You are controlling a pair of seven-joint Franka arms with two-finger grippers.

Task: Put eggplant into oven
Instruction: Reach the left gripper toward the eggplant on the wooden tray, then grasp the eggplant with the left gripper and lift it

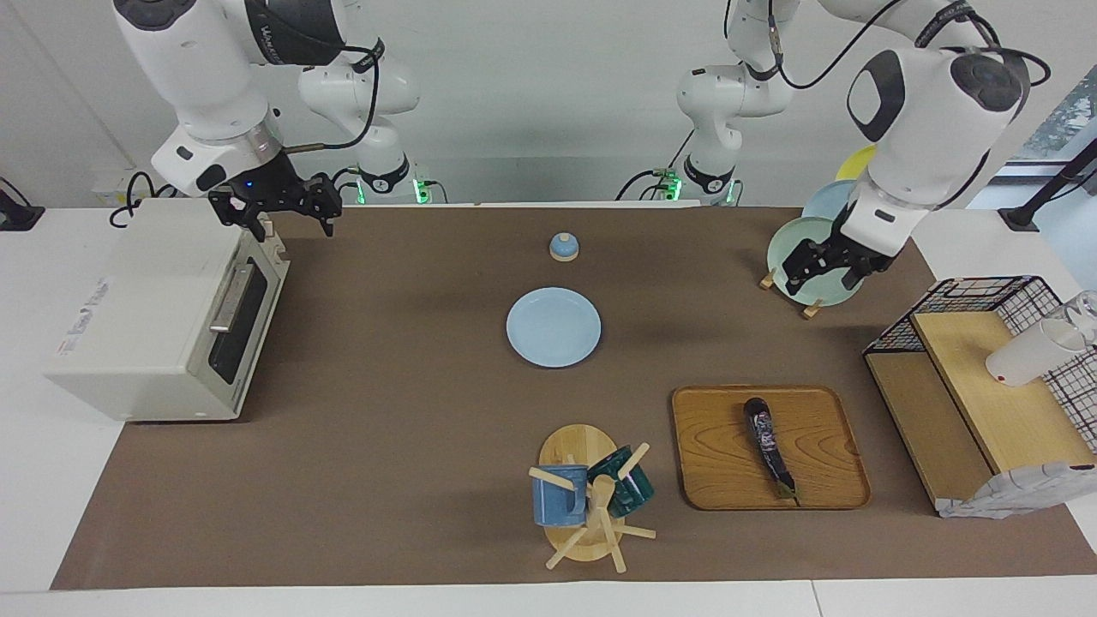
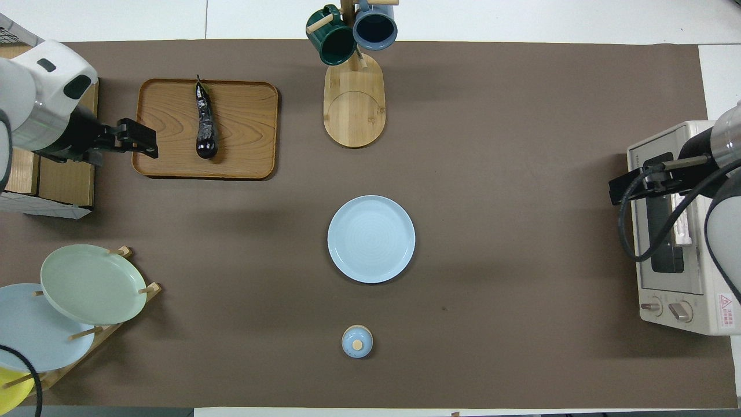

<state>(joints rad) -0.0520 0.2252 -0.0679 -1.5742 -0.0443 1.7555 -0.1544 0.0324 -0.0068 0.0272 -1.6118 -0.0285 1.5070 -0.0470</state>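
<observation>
A slim, glossy dark eggplant point(image 1: 769, 448) lies on a wooden tray point(image 1: 711, 454), its stem tip pointing away from the robots. Nothing touches it. The tray sits toward the left arm's end of the table, farther from the robots than the blue plate point(image 1: 554, 326) at the middle of the brown mat.

The left gripper point(image 1: 830, 272) hangs in the air in front of a rack of upright plates point(image 1: 784, 248), above the tray's outer edge. Its two fingers stand apart and they grip nothing. In the overhead view this gripper point(image 2: 139, 139) seems to overlap the tray's edge, but the facing view shows it raised well clear of the tray and the eggplant.

The off-white oven point(image 1: 163, 317) stands at the right arm's end of the table, well apart from the tray, with its dark glass door closed. The right gripper point(image 1: 283, 214) hovers by the oven's top front edge. Its fingers are spread wide and hold nothing.

Only the overhead view shows the oven's two knobs point(image 2: 666, 308). Both views show the wire basket point(image 1: 968, 300) and wooden shelf beside the tray. A mug tree point(image 1: 591, 506) stands beside the tray, and a small blue lid point(image 1: 563, 247) rests nearer to the robots than the plate.
</observation>
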